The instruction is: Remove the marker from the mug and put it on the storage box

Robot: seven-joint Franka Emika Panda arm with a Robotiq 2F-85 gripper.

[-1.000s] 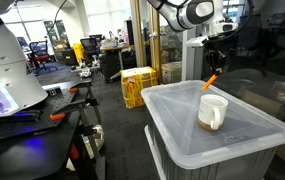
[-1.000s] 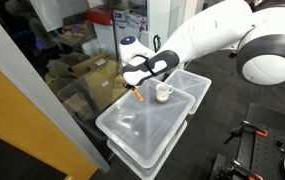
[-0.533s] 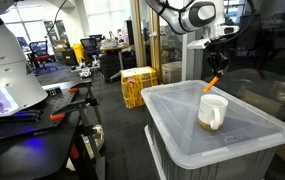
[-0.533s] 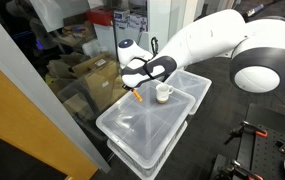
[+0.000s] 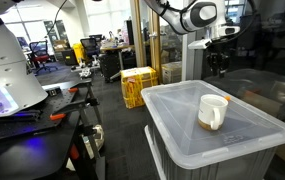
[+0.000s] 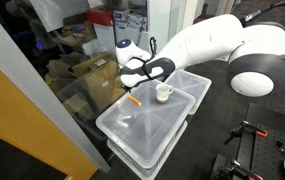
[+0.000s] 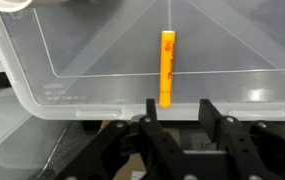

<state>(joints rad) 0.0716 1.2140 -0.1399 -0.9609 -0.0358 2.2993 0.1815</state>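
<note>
One marker (image 7: 167, 67) lies flat on the storage box (image 7: 82, 60) lid, just beyond the gripper (image 7: 178, 113), whose jaws gape wide and empty; the mug (image 6: 163, 92) stands nearby.

We record, in an exterior view:
- dark floor (image 5: 112, 115) from six o'clock toward the far room
- bright windows (image 5: 107, 15) at twelve o'clock, letting in daylight
- yellow box (image 5: 137, 86) near centre
- black workbench (image 5: 37, 120) at eight o'clock, small tools on it
- office chairs (image 5: 42, 55) at ten o'clock
- glass partition (image 5: 267, 60) at three o'clock

In an exterior view:
- cardboard boxes (image 6: 92, 75) at ten o'clock
- orange-brown wooden panel (image 6: 22, 140) at seven o'clock
</note>
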